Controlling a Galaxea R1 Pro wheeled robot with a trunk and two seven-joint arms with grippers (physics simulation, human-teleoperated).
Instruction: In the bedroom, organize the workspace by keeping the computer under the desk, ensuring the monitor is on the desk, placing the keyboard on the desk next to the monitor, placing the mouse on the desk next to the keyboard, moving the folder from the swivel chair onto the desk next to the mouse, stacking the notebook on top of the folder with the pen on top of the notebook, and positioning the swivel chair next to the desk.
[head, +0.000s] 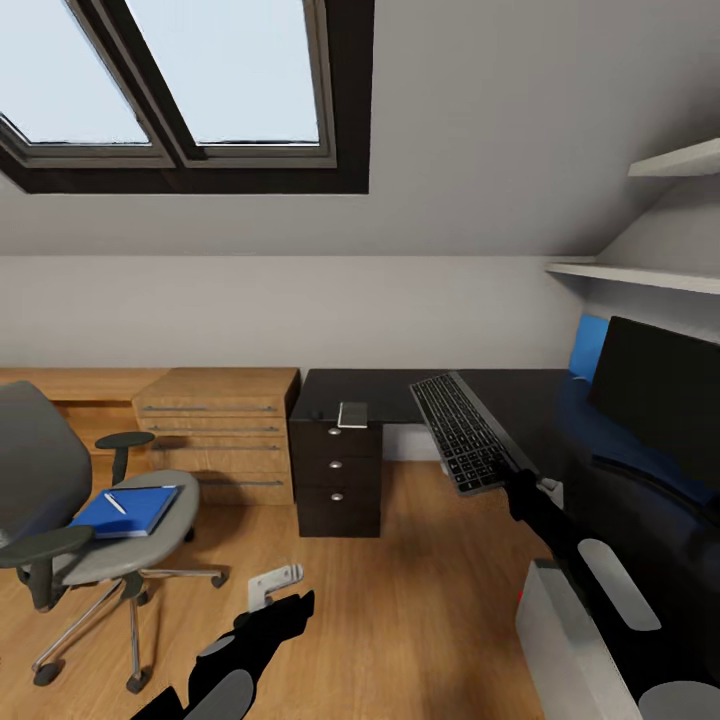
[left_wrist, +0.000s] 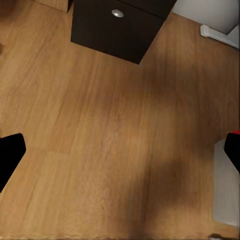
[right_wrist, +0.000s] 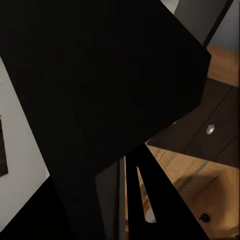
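The right tool (head: 513, 487) is gripping the near end of the keyboard (head: 462, 428), holding it tilted above the desk (head: 390, 392) edge. The left tool (head: 290, 590) is hanging spread wide over the floor (left_wrist: 110, 140).

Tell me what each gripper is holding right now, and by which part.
The right gripper holds the keyboard by its near short end, lifted over the desk edge. The left gripper hangs over the floor, holding nothing.
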